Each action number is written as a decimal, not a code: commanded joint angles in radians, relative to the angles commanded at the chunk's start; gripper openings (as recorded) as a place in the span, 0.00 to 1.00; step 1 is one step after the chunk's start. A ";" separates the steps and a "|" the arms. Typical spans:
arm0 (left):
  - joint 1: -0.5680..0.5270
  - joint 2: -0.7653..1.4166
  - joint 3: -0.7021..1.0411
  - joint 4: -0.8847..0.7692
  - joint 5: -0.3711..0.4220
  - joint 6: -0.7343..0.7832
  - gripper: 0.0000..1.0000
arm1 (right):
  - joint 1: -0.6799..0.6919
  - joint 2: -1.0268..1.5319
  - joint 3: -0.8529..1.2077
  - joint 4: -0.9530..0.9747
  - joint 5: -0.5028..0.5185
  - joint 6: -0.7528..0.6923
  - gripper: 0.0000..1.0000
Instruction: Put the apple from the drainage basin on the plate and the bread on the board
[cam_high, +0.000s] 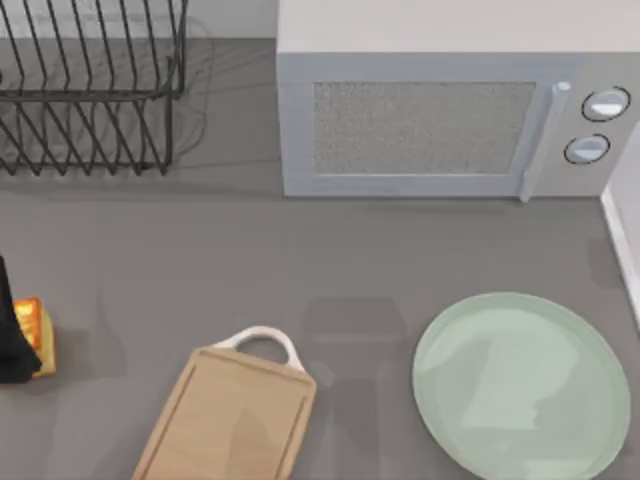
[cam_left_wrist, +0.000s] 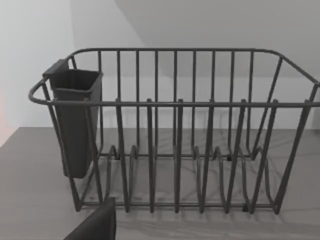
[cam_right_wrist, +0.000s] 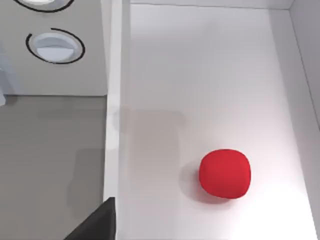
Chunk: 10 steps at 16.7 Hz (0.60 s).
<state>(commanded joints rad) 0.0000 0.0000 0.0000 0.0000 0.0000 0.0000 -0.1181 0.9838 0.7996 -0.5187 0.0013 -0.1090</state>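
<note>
The red apple (cam_right_wrist: 225, 173) lies on the floor of the white drainage basin (cam_right_wrist: 200, 60), with my right gripper (cam_right_wrist: 95, 225) above the basin's edge and apart from it. The basin's rim (cam_high: 622, 235) runs along the right side of the table. Near the front right lies the pale-green plate (cam_high: 525, 385). The wooden board (cam_high: 230, 415) with its white loop handle is at the front middle. The bread (cam_high: 32, 335) sits at the far left, and a dark part of my left gripper (cam_high: 10, 335) is right beside it.
A grey microwave (cam_high: 440, 120) stands at the back, from the middle to the right. A black wire dish rack (cam_high: 90, 90) with a dark cutlery cup (cam_left_wrist: 75, 120) fills the back left corner. Bare grey tabletop lies between board, plate and microwave.
</note>
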 joint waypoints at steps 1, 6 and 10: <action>0.000 0.000 0.000 0.000 0.000 0.000 1.00 | -0.012 0.112 0.085 -0.054 0.000 -0.011 1.00; 0.000 0.000 0.000 0.000 0.000 0.000 1.00 | -0.071 0.647 0.486 -0.311 0.001 -0.065 1.00; 0.000 0.000 0.000 0.000 0.000 0.000 1.00 | -0.107 0.981 0.733 -0.469 0.001 -0.099 1.00</action>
<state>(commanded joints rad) 0.0000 0.0000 0.0000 0.0000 0.0000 0.0000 -0.2248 1.9644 1.5328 -0.9878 0.0025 -0.2076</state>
